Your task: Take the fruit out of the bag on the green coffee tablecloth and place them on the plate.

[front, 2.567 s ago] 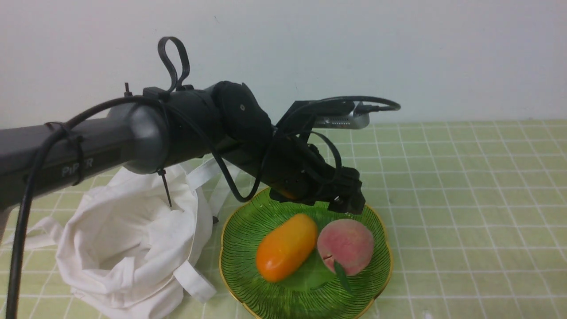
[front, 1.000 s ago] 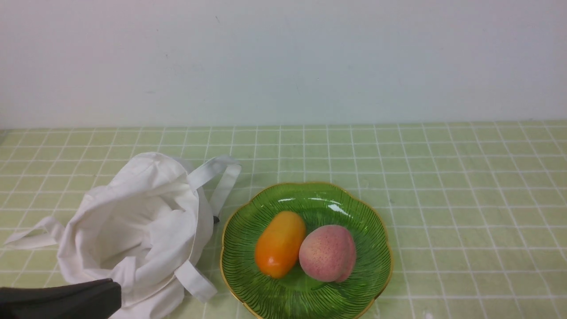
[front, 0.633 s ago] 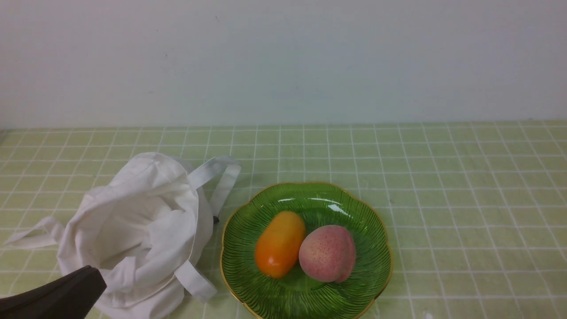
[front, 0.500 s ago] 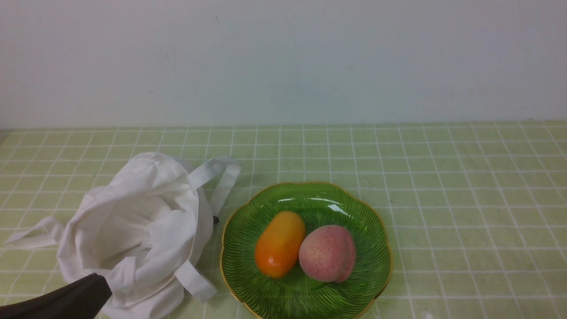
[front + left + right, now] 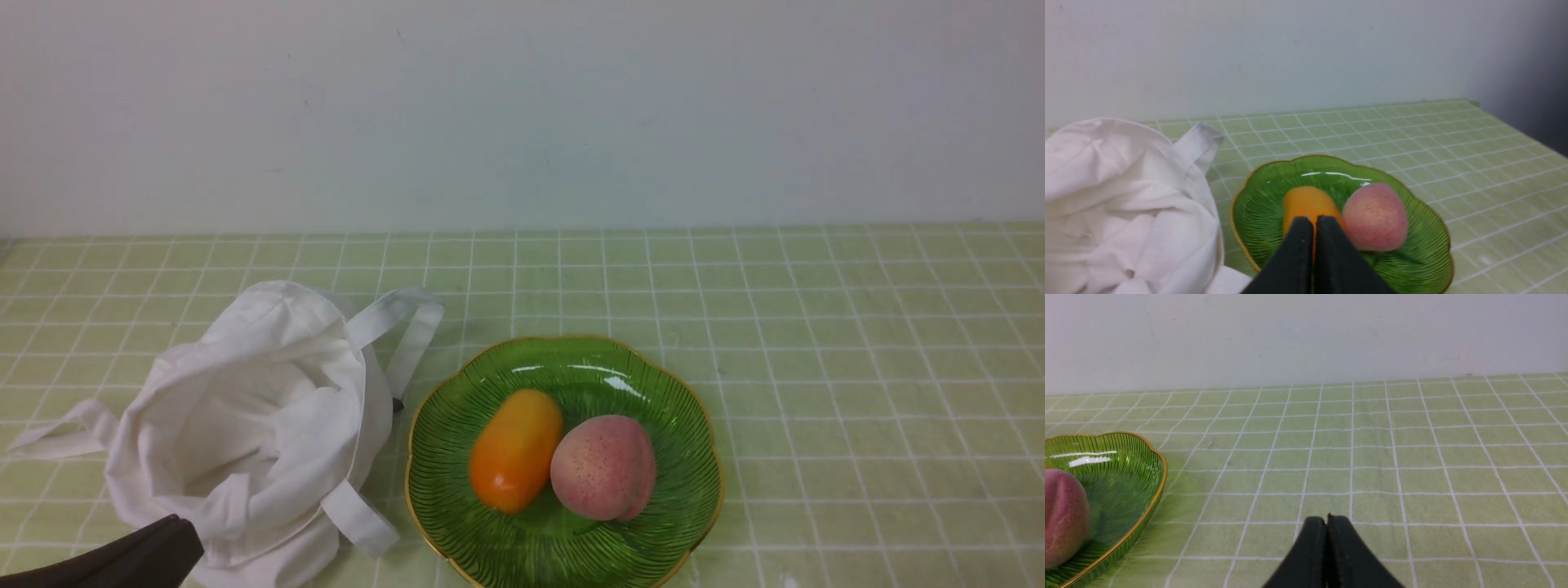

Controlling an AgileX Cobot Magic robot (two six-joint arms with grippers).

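Note:
The pink speckled peach lies on the green glass plate, next to an oblong orange-yellow fruit. The white cloth bag lies slumped and open to the plate's left on the green checked tablecloth. My left gripper is shut and empty, pulled back near the front edge; in the front view only a dark tip shows at the bottom left. The left wrist view shows the peach, the plate and the bag. My right gripper is shut and empty over bare cloth right of the plate.
A pale wall rises behind the table's far edge. The bag's strap handles lie toward the plate and to the far left. The tablecloth's right end shows in the left wrist view.
The left arm has pulled away from above the plate to the bottom left corner. The peach has rolled slightly on the plate, hiding its leaf. Over the last second the arm tip keeps moving.

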